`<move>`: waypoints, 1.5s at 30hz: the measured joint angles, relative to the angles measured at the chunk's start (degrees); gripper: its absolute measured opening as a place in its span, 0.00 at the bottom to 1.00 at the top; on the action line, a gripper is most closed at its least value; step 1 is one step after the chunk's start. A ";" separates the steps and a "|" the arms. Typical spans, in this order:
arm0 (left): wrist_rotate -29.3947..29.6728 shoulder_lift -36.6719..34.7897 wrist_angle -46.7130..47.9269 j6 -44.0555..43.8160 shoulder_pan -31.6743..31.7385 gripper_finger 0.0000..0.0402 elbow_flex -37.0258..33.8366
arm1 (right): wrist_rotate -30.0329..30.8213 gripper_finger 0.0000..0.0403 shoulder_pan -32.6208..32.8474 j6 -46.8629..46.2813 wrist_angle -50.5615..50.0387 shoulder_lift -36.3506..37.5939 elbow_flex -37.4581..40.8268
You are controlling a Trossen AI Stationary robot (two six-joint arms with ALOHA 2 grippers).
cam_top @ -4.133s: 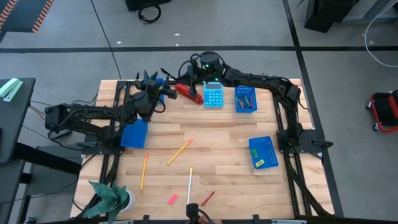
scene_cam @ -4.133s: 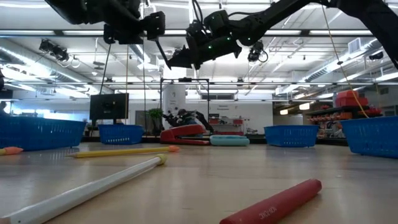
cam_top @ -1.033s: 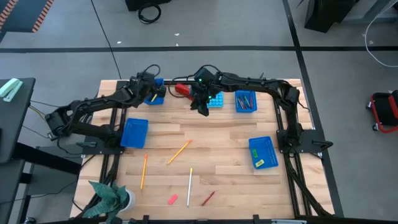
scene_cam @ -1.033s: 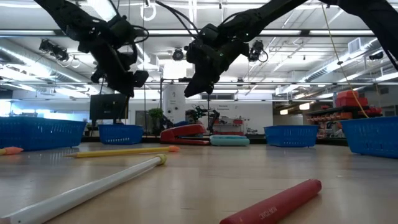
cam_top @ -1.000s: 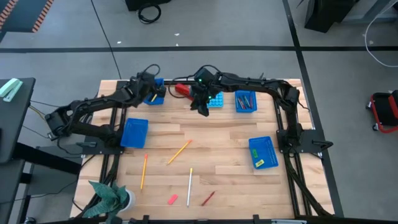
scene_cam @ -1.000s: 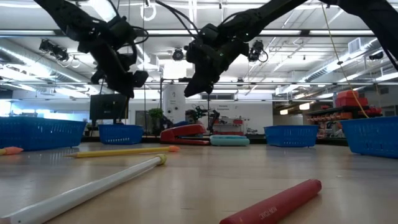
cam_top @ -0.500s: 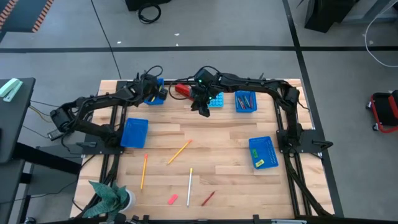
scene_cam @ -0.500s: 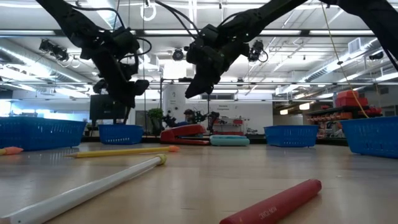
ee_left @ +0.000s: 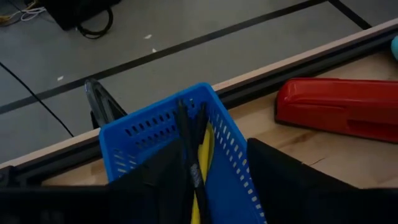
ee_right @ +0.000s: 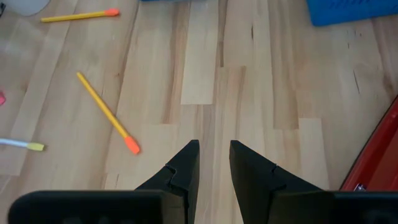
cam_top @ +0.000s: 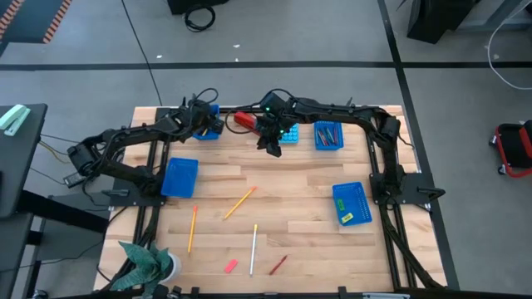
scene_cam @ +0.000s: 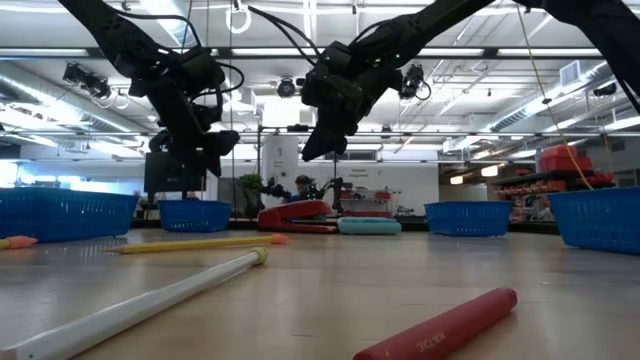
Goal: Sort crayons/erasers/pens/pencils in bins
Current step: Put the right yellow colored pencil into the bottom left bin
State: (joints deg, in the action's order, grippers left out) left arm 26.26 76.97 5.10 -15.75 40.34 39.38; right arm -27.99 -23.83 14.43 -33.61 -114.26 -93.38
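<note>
The left gripper [cam_top: 202,119] hangs over the small blue perforated plastic bin [ee_left: 180,155] at the wooden bench's [cam_top: 316,216] far edge, fingers spread, a slim black pen [ee_left: 189,155] lying inside. The right gripper [ee_right: 214,163] hovers near the red stapler, fingers slightly parted and empty, beyond a long orange pencil [ee_right: 106,112].

No text, label or number can be read anywhere.
</note>
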 joint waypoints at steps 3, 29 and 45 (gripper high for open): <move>0.00 0.00 -0.03 0.37 0.00 0.51 0.00 | 0.00 0.24 0.00 -0.08 0.00 0.00 0.02; -9.12 -14.88 -11.10 17.31 -18.38 0.37 0.02 | 0.02 0.24 -1.47 4.40 8.26 -0.02 7.57; -21.07 -5.11 -25.13 21.58 -15.12 0.26 -0.02 | -0.21 0.24 -5.68 -0.22 6.91 0.57 8.01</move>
State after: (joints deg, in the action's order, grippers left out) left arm 5.19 71.86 -20.03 5.83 25.22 39.35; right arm -28.19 -29.51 14.21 -26.69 -113.69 -85.37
